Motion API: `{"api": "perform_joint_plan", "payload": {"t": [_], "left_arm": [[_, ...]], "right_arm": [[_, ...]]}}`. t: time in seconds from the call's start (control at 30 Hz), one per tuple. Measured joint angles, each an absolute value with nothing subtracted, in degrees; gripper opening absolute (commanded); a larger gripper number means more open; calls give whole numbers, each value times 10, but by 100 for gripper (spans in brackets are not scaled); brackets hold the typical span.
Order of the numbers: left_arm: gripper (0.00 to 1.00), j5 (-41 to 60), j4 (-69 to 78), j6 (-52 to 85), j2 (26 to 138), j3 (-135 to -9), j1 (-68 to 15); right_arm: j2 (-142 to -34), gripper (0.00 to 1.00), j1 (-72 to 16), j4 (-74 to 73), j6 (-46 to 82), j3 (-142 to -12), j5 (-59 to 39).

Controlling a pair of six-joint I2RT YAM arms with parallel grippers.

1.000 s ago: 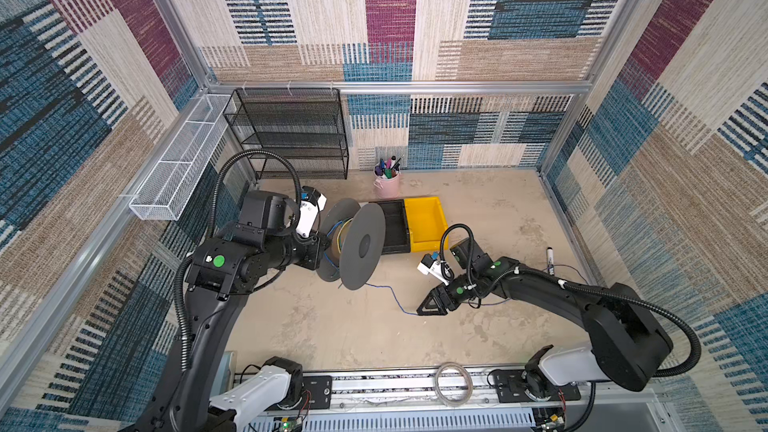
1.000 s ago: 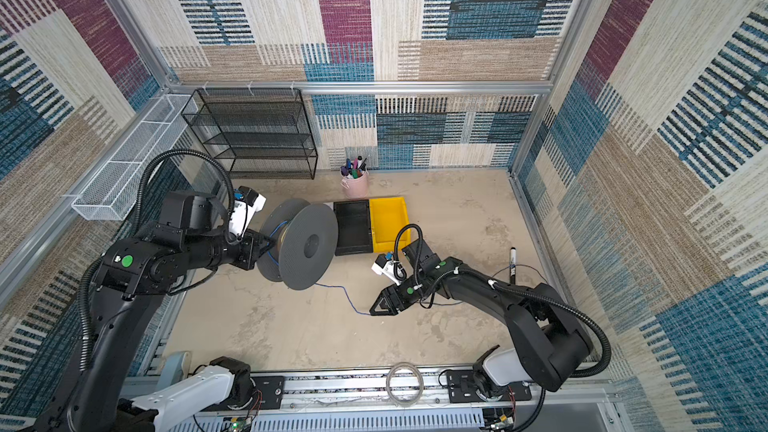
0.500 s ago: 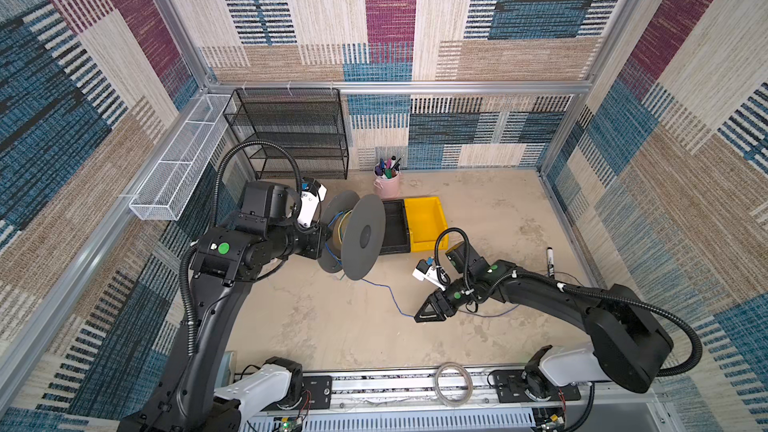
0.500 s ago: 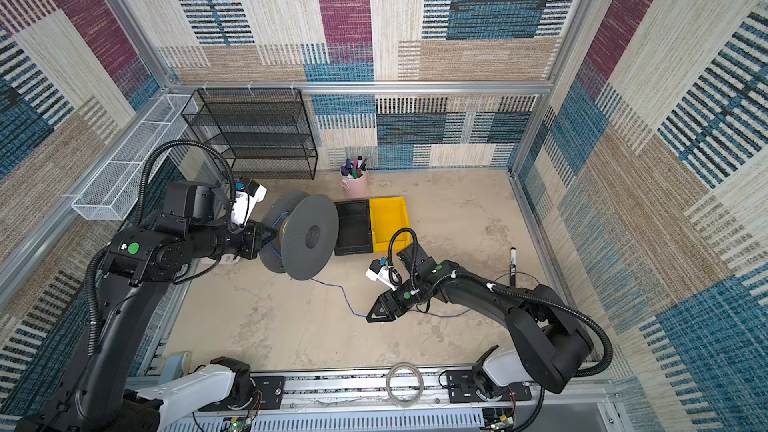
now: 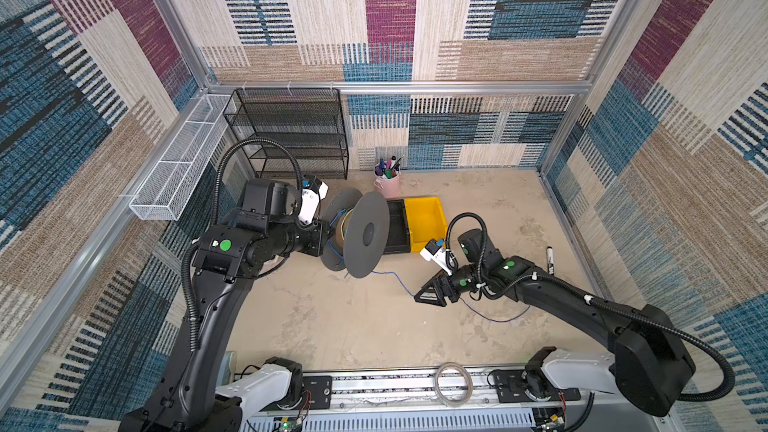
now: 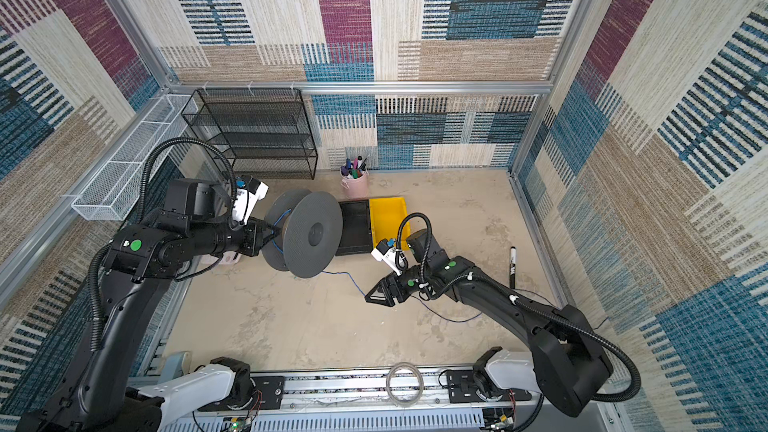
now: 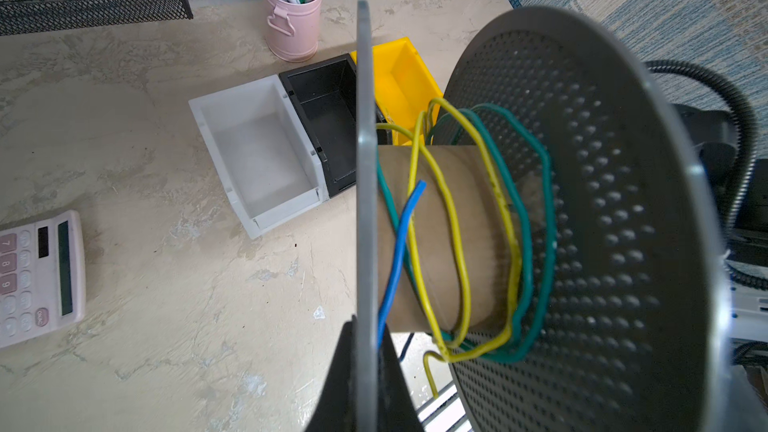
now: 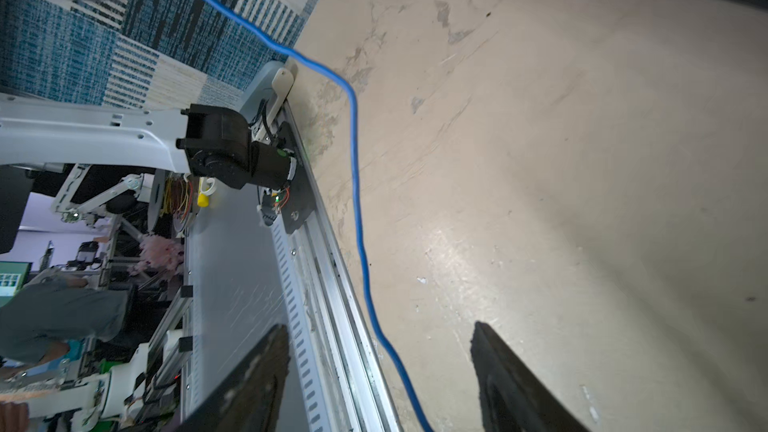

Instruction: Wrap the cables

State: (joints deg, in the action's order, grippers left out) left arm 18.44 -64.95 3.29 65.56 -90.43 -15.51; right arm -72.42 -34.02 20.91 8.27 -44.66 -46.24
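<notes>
Right wrist: blue cable (image 8: pixel 357 184) runs between parted jaws of right pincer (image 8: pixel 380 326).

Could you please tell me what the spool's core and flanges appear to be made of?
The core looks like matte brown cardboard, judging by its dull, papery surface. The flanges look like grey plastic, perhaps metal: thin, matte, dotted with regular dimples.

Left wrist view: I read only the digits 7, 8 and 9, on keys of the flat pink plastic calculator (image 7: pixel 41 280)
</notes>
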Motion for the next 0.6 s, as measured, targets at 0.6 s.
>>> {"api": "perform_joint_plan", "payload": {"t": [0.6], "left_arm": [[0,184,-649,44,664,-909,-155]], "right_arm": [[-751,71,-380,219,51,-432,-517]]}}
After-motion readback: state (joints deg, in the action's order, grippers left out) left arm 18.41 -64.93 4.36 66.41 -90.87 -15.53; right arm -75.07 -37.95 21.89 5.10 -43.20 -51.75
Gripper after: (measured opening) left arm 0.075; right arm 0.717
